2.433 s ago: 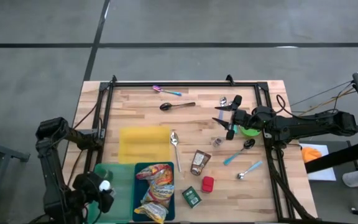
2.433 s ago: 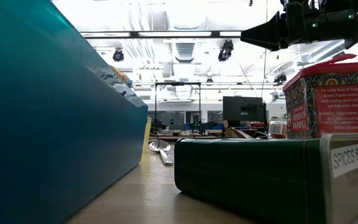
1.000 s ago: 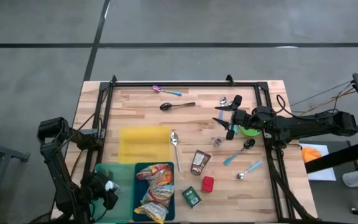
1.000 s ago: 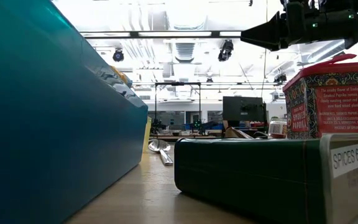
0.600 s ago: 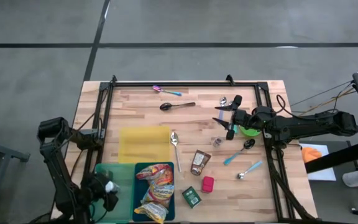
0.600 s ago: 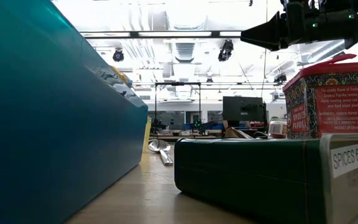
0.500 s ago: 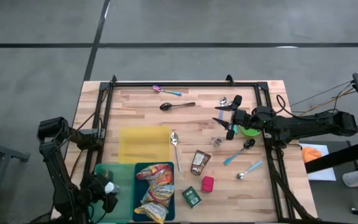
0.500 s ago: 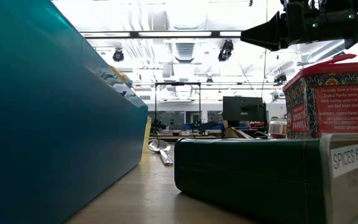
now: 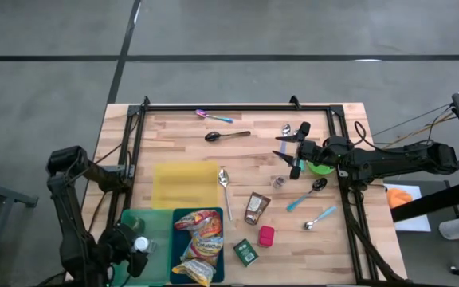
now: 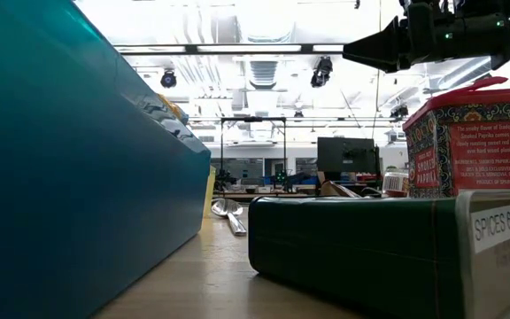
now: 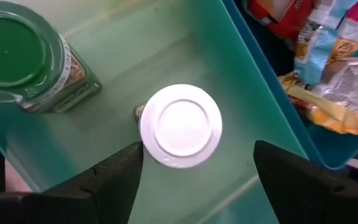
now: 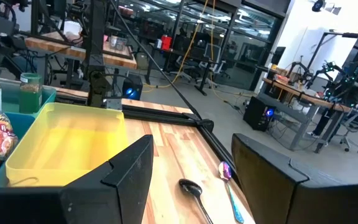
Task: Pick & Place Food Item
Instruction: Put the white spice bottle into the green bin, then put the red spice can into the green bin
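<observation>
The left claw (image 11: 194, 163) hangs over the green bin (image 9: 154, 227) at the worktop's (image 9: 253, 159) near left corner, its fingers (image 11: 117, 177) spread wide on either side of a white-capped jar (image 11: 180, 126) that stands upright on the bin floor; the fingers flank the cap without touching it. A second jar with a green lid (image 11: 14, 53) stands in the same bin, near the white-capped one but apart from it. Just beside the green bin sits a blue bin (image 9: 178, 219) holding a heap of snack bags (image 9: 200, 243), and behind both lies a yellow bin (image 9: 183, 183). The right claw (image 9: 287, 153) hovers above the worktop's far right part with its fingers parted and nothing between them, close to a green bowl (image 9: 320, 168). Spoons are scattered over the wood: a dark one (image 9: 225, 135) near the far edge, a steel one (image 9: 224, 182) beside the yellow bin, and others by the right arm. A brown packet (image 9: 255, 207), a red spice tin (image 9: 266, 236) and a dark green tin (image 9: 246, 253) lie near the front; in the low view the green tin (image 10: 370, 252) fills the foreground with the red one (image 10: 472, 146) behind it.
</observation>
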Controlling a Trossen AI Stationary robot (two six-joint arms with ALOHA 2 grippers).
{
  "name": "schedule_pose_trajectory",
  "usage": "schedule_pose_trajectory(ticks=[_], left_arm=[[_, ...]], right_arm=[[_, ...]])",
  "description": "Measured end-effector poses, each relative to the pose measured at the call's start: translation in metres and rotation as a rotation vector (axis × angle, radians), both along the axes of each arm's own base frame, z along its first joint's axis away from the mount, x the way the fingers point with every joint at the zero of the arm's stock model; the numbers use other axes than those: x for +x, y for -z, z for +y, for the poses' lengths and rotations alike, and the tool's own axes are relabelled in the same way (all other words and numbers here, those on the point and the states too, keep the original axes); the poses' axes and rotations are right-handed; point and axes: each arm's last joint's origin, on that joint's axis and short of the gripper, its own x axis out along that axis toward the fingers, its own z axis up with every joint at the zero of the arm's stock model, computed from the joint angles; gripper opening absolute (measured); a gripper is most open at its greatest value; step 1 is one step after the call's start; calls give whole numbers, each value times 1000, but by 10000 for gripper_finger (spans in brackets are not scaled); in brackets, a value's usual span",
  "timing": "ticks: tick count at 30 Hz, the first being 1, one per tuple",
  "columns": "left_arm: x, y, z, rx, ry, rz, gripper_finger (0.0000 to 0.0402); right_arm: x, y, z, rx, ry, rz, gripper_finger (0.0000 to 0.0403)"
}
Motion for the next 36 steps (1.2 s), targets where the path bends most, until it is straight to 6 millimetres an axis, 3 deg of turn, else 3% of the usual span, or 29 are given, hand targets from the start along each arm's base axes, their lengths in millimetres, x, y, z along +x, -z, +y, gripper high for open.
schedule_pose_trajectory(ticks=[15, 32, 36], left_arm=[[1, -27, 16, -132, -126, -45, 309], [38, -50, 52, -182, -258, -104, 309], [51, -52, 63, -133, -217, -128, 309]], right_arm=[[0, 0, 0, 0, 0, 0, 215], [0, 0, 0, 0, 0, -1, 215], [0, 0, 0, 0, 0, 0, 215]])
